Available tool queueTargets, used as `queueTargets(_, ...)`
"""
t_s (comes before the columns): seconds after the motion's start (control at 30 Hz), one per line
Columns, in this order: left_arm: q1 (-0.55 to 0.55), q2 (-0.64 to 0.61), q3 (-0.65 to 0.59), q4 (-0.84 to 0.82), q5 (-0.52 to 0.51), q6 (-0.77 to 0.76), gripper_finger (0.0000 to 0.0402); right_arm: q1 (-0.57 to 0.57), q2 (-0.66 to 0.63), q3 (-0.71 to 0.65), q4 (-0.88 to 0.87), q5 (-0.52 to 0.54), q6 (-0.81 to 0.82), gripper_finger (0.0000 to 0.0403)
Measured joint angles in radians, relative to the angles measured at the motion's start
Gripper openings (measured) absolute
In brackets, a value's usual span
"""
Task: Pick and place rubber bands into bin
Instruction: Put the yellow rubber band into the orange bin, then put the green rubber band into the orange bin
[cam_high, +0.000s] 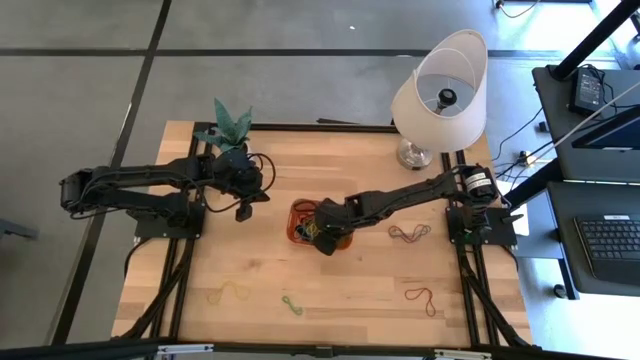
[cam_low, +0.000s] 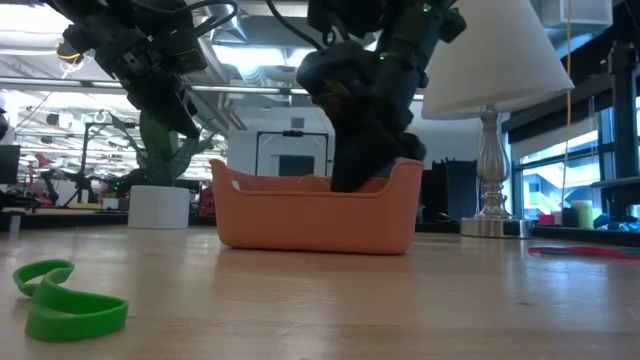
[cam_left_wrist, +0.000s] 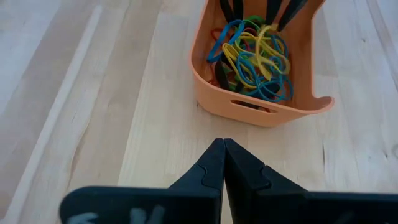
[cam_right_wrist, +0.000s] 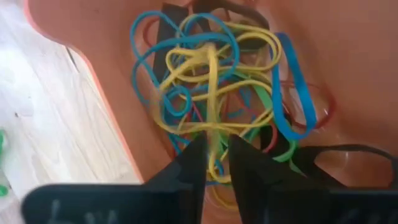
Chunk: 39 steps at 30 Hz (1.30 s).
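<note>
The orange bin (cam_high: 297, 210) sits mid-table and holds a tangle of rubber bands (cam_left_wrist: 252, 53) in blue, yellow, green, red and black. My right gripper (cam_right_wrist: 216, 155) reaches down into the bin, its fingers slightly apart, with a yellow band (cam_right_wrist: 211, 81) running between them. In the low view the bin's wall (cam_low: 315, 215) hides the fingertips. My left gripper (cam_left_wrist: 222, 149) hangs shut above bare wood to the bin's left. Loose bands lie flat on the table: yellowish (cam_high: 228, 293), green (cam_high: 291, 305), red (cam_high: 421, 298) and a dark one (cam_high: 408, 233). My right gripper comes from above, slanting down into the bin, with one strand of the yellow band (cam_right_wrist: 214, 140) passing through the gap between its fingers. The band's loop rests on the pile in the bin. Whether the fingers touch the strand, I cannot tell.
A lamp with a white shade (cam_high: 440, 90) stands at the far right, and a potted plant (cam_high: 232, 128) at the far left. A green band (cam_low: 60, 300) lies near the front edge. Bare wood spreads along the near side between the loose bands.
</note>
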Motion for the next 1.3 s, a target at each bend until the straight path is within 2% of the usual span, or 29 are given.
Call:
queueTargets(0.13,0.000,0.000,0.000,0.000,0.000,0.000,0.0004,0.000,-0.003,0.001,-0.016,0.000,0.001,0.0099)
queueTargets(0.3,0.000,0.000,0.000,0.001,-0.006,0.000,0.0004,0.000,-0.023,0.062,-0.142,0.012,-0.001,0.0123)
queueTargets(0.47,0.000,0.000,0.000,0.021,-0.073,0.000,0.0004,0.003,-0.048,0.150,-0.329,0.083,-0.033,0.0115)
queueTargets(0.6,0.000,0.000,0.000,0.049,-0.084,-0.001,0.0004,0.029,-0.100,0.142,-0.374,0.126,-0.091,0.0087)
queueTargets(0.7,-0.003,0.000,0.000,0.070,-0.091,-0.014,0.0004,0.058,-0.175,0.066,-0.370,0.157,-0.070,0.0051)
queueTargets(0.8,-0.008,0.000,0.001,0.090,-0.121,-0.040,0.0004,0.091,-0.283,-0.065,-0.324,0.197,0.007,0.0011)
queueTargets(0.97,-0.022,0.000,0.001,0.105,-0.167,-0.035,0.0004,0.153,-0.509,-0.313,-0.204,0.252,0.171,0.0019)
queueTargets(1.07,-0.071,0.002,0.019,0.086,-0.184,-0.004,0.0004,0.187,-0.631,-0.430,-0.173,0.256,0.258,0.0023)
queueTargets(1.13,-0.131,0.018,0.056,0.076,-0.240,-0.003,0.0004,0.208,-0.698,-0.493,-0.169,0.258,0.304,0.0019)
queueTargets(1.3,-0.301,0.108,0.211,-0.049,-0.470,-0.003,0.0004,0.252,-0.833,-0.615,-0.167,0.255,0.340,0.0004)
